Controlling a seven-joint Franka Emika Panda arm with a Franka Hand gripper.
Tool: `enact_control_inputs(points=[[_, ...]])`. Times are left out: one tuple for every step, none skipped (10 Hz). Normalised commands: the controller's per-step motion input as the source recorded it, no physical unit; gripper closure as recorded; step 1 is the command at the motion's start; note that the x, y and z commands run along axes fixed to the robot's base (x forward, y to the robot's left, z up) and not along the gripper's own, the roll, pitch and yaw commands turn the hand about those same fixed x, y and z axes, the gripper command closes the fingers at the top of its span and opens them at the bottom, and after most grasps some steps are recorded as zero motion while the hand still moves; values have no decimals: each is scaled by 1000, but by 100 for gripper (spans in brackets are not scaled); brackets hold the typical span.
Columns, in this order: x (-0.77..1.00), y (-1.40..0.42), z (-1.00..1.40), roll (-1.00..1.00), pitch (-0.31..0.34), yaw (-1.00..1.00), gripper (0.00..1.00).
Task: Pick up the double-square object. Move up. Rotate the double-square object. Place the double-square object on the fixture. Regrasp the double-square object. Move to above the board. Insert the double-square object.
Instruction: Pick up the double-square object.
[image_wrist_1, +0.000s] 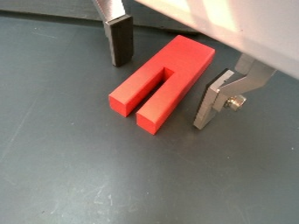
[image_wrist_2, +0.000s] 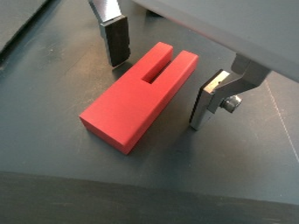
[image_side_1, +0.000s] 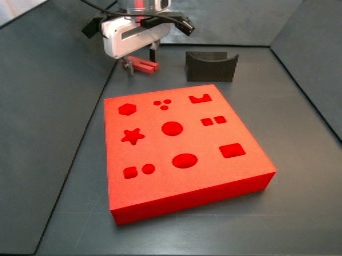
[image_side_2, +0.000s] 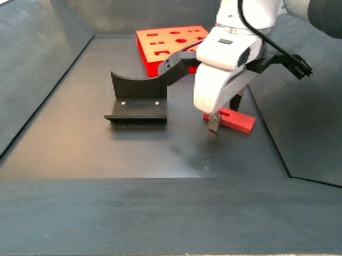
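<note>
The double-square object (image_wrist_1: 163, 83) (image_wrist_2: 135, 101) is a small red block with a slot cut into one end. It lies flat on the dark floor. My gripper (image_wrist_1: 160, 92) (image_wrist_2: 158, 93) is open and straddles it, with one finger (image_wrist_1: 118, 44) on one long side and the other finger (image_wrist_1: 216, 101) on the opposite side. A gap shows on each side, so neither pad touches the block. In the side views the gripper (image_side_2: 221, 125) hangs low over the block (image_side_2: 238, 121) (image_side_1: 140, 66), beside the fixture (image_side_1: 210, 66) (image_side_2: 134, 100).
The big red board (image_side_1: 181, 150) (image_side_2: 167, 42) with its shape holes lies on the floor a short way from the fixture. Dark walls (image_side_2: 54, 70) enclose the work area on all sides.
</note>
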Motion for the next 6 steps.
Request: enact_control_inputs(points=[[0,0,0,0,-4,0,0],[0,0,0,0,0,0,0],[0,0,0,0,0,0,100],[0,0,0,0,0,0,100],[0,0,0,0,0,0,100],[0,0,0,0,0,0,100]])
